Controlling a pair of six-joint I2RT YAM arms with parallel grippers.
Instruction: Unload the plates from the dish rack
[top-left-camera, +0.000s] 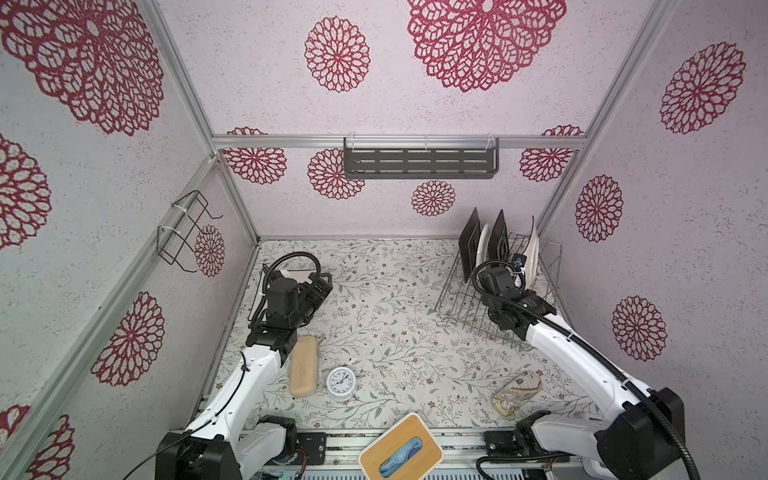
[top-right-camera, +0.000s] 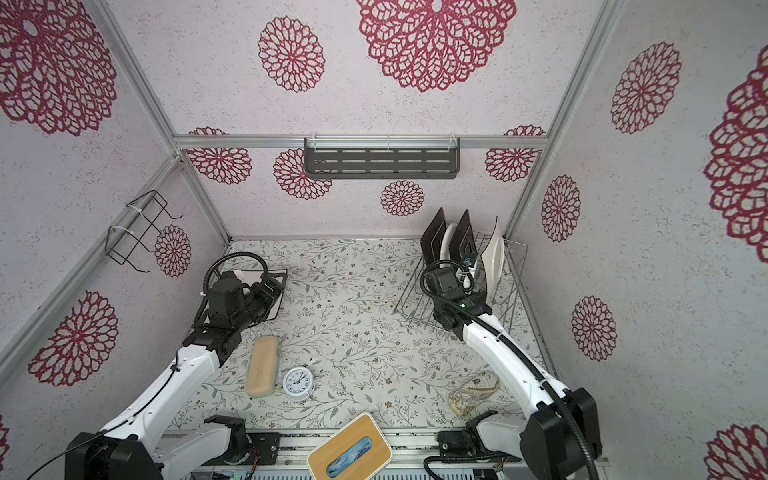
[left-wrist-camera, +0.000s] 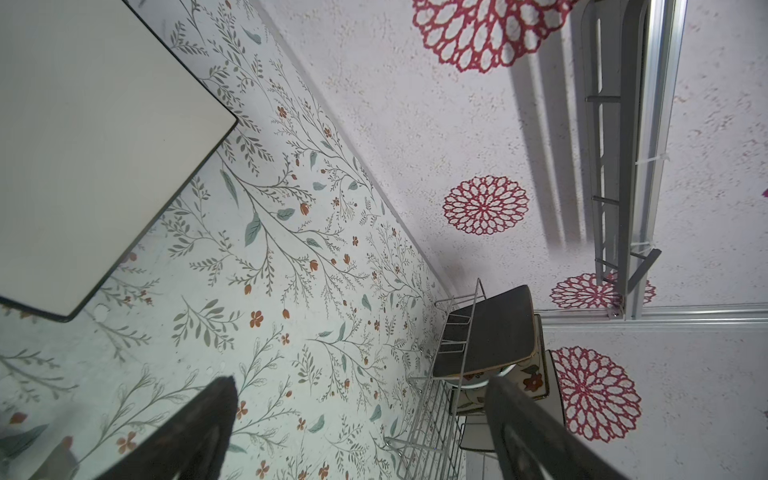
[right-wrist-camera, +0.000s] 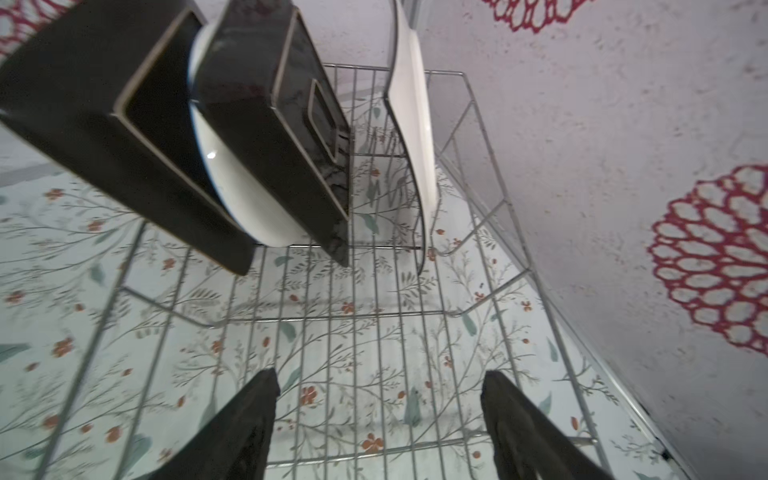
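Both end effectors wide-jawed, empty

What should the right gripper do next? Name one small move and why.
Probably ease the right gripper forward to straddle the rim of the squarish white plate standing apart from the other three: the jaws are open and empty over the dish rack.

Bright, even, diffuse light fills both top views, and the shadows under the rack are faint. Wide-angle stretch enlarges the wall flowers toward the edges. In the right wrist view a dark plate in the rack shows pale sheen. The right gripper before the rack is blurred, black and featureless.
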